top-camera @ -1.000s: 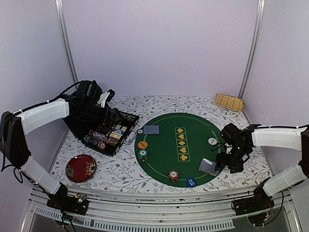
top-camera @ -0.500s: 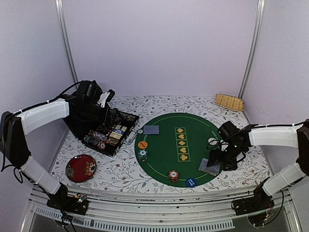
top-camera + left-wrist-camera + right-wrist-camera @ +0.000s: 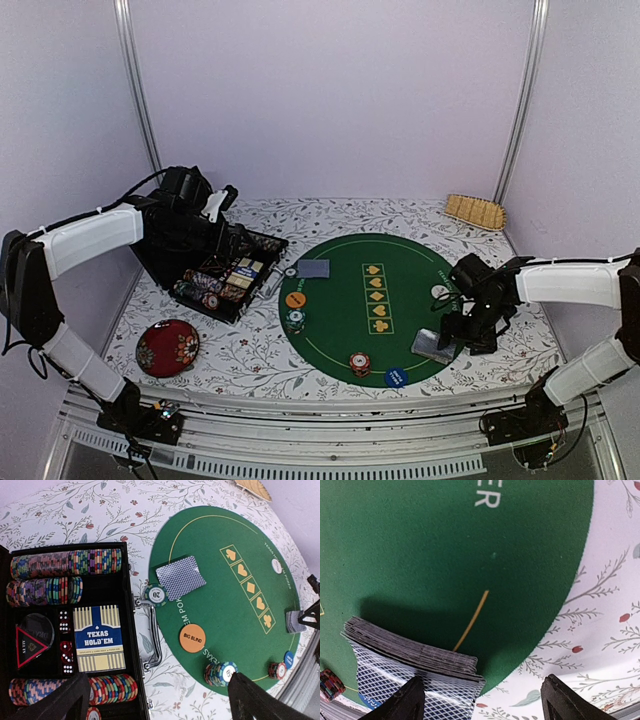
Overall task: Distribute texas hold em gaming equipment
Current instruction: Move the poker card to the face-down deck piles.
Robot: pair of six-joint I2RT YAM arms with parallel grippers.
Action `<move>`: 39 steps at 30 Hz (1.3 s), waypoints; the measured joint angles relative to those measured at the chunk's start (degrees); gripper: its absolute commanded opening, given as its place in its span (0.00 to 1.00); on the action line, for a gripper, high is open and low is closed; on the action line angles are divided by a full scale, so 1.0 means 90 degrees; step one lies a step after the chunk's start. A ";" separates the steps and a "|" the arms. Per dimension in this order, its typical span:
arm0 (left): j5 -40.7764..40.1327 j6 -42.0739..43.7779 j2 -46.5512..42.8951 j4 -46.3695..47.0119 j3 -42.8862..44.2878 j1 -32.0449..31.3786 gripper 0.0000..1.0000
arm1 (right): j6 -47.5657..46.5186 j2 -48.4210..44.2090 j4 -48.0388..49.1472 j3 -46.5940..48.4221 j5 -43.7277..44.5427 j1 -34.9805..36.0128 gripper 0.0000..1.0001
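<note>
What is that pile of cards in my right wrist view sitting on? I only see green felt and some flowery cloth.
Observer: The deck of cards lies at the right near edge of a round green poker mat, which is printed with a column of five yellow suit marks.
Visitor: Are any more cards out?
Observer: Yes, a blue-backed card lies face down on the mat's far left part, with a green chip marked 20 right beside it.
Visitor: Where do the chips come from?
Observer: An open black case left of the mat holds rows of chips and a Texas Hold'em box.
</note>
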 measured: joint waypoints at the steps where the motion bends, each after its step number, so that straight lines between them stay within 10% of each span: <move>1: 0.0000 0.0000 0.0000 0.0000 0.0000 0.0000 0.98 | -0.0005 -0.0032 -0.0024 -0.0007 -0.0002 0.0000 0.81; 18: 0.0002 0.0000 0.0002 0.0000 0.0000 0.0000 0.98 | -0.0277 -0.0469 -0.0469 0.0221 -0.0119 -0.0044 0.99; 39: 0.0000 0.0000 0.0007 -0.0002 0.0000 0.0000 0.98 | 0.0073 0.0211 0.0134 0.0087 0.0104 0.0170 0.93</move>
